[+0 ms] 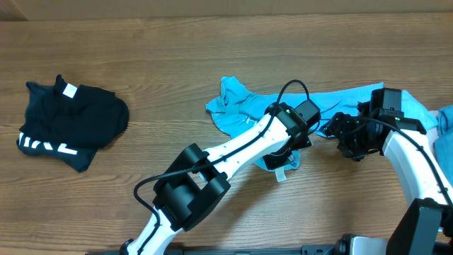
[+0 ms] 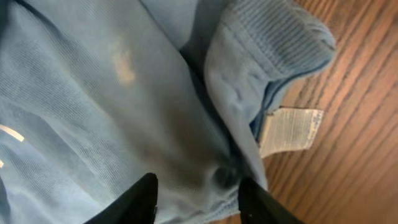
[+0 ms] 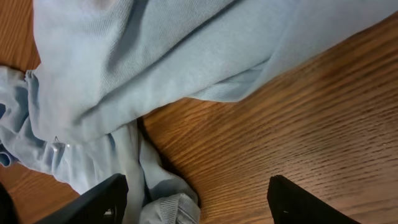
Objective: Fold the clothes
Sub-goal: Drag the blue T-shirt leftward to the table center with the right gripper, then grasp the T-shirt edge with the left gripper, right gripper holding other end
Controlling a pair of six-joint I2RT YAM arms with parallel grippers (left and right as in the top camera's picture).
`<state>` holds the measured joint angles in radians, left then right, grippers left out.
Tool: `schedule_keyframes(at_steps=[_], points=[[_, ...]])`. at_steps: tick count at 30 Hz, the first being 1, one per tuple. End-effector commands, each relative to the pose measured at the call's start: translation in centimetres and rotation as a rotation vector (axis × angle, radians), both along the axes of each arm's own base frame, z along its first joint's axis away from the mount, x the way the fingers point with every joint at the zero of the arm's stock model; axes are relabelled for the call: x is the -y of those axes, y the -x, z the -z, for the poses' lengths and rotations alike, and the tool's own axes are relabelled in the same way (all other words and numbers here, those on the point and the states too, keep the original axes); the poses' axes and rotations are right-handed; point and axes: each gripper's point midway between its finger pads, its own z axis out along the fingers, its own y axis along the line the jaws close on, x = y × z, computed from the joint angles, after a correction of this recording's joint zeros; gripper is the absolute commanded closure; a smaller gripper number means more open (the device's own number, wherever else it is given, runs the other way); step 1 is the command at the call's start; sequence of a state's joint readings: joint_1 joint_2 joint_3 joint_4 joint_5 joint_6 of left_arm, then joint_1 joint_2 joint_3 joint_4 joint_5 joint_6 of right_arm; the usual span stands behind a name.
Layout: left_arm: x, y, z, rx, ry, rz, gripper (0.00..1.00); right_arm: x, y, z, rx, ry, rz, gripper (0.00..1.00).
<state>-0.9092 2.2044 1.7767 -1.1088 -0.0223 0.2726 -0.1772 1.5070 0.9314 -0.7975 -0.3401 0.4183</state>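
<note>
A light blue garment (image 1: pixel 237 106) lies crumpled right of the table's middle, with one part stretched toward the right. In the left wrist view it (image 2: pixel 93 93) fills most of the frame, showing a ribbed cuff (image 2: pixel 280 31) and a white label (image 2: pixel 289 127). My left gripper (image 1: pixel 287 152) (image 2: pixel 199 202) is open, low over the garment's front edge, with a fold of cloth between its fingers. My right gripper (image 1: pixel 341 134) (image 3: pixel 199 205) is wide open just above the wood beside the garment (image 3: pixel 155 56); a ribbed cuff (image 3: pixel 174 210) lies by its left finger.
A black garment with white lettering (image 1: pixel 71 120) lies folded at the left. More blue cloth (image 1: pixel 446 120) shows at the right edge. The wooden table (image 1: pixel 177 64) (image 3: pixel 298 112) shows around them. The left arm's cable (image 1: pixel 287 88) loops over the blue garment.
</note>
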Motion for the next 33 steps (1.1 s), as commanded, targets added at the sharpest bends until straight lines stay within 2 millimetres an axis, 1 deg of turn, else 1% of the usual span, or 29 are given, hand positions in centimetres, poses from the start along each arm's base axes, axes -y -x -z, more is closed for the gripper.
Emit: schedule_keyframes(at_steps=[1, 3, 5, 6, 10, 11, 12, 14, 15, 16, 17, 18, 20, 23, 26, 28, 29, 30, 31, 32, 33], points=[[0.1, -0.2, 0.2, 0.009, 0.006, 0.012, 0.49, 0.3, -0.8, -1.0, 0.035, 0.001, 0.007, 0.24], [0.2, 0.1, 0.2, 0.001, 0.005, 0.015, 0.44, 0.3, -0.8, -1.0, 0.033, 0.002, 0.004, 0.23], [0.3, 0.5, 0.3, -0.022, 0.013, 0.016, 0.32, 0.6, -0.8, -1.0, 0.032, 0.006, 0.013, 0.20], [0.1, 0.6, 0.4, -0.024, 0.010, 0.016, 0.27, 1.1, -0.8, -1.0, 0.028, 0.001, 0.041, 0.15], [-0.5, 1.1, 1.1, -0.041, -0.010, 0.015, 0.26, 3.8, -0.6, -1.2, 0.023, -0.055, 0.175, 0.13], [-0.5, 1.1, 1.1, -0.037, -0.014, 0.015, 0.28, 4.3, -0.5, -1.2, 0.022, -0.054, 0.188, 0.12], [-0.7, 1.1, 0.6, -0.033, -0.028, 0.007, 0.31, 4.7, -0.3, -1.2, 0.018, -0.054, 0.202, 0.11], [-1.0, 0.0, -0.5, 0.024, -0.053, -0.050, 0.31, 4.7, -0.3, -1.2, 0.018, -0.054, 0.201, 0.11], [-0.7, -1.2, -1.9, 0.084, -0.042, -0.084, 0.30, 4.7, -0.4, -1.2, 0.018, -0.053, 0.201, 0.10], [-0.3, -1.8, -2.9, 0.108, -0.029, -0.093, 0.30, 4.7, -0.4, -1.2, 0.018, -0.053, 0.201, 0.10], [0.4, -2.2, -3.9, 0.122, 0.000, -0.094, 0.28, 4.7, -0.3, -1.2, 0.018, -0.053, 0.201, 0.10], [1.3, -2.0, -4.3, 0.109, 0.034, -0.080, 0.27, 4.7, -0.3, -1.2, 0.018, -0.053, 0.201, 0.10], [1.5, -1.0, -3.6, 0.056, 0.050, -0.073, 0.27, 4.8, -0.3, -1.2, 0.018, -0.048, 0.198, 0.09], [1.5, 0.6, -1.4, -0.014, 0.060, -0.065, 0.28, 4.8, -0.3, -1.1, 0.022, -0.040, 0.186, 0.08], [1.1, 1.6, -0.5, -0.036, 0.038, -0.055, 0.30, 4.8, -0.3, -1.1, 0.022, -0.040, 0.186, 0.07], [1.2, 1.8, -0.1, -0.033, 0.037, -0.039, 0.31, 4.8, -0.3, -1.1, 0.022, -0.040, 0.186, 0.07], [1.2, 1.7, 0.3, -0.024, 0.038, -0.035, 0.36, 4.8, -0.3, -1.1, 0.023, -0.040, 0.186, 0.07], [1.2, 1.7, 0.7, -0.019, 0.040, -0.036, 0.50, 4.8, -0.3, -1.1, 0.022, -0.040, 0.186, 0.07], [1.1, 1.1, 1.0, 0.000, 0.042, -0.069, 0.77, 4.8, -0.3, -1.1, 0.022, -0.040, 0.186, 0.07], [0.8, 0.2, 1.0, 0.036, 0.038, -0.118, 0.92, 4.8, -0.3, -1.1, 0.022, -0.040, 0.186, 0.07], [0.4, -0.9, 1.0, 0.071, 0.031, -0.159, 0.96, 4.8, -0.3, -1.1, 0.021, -0.040, 0.186, 0.07]])
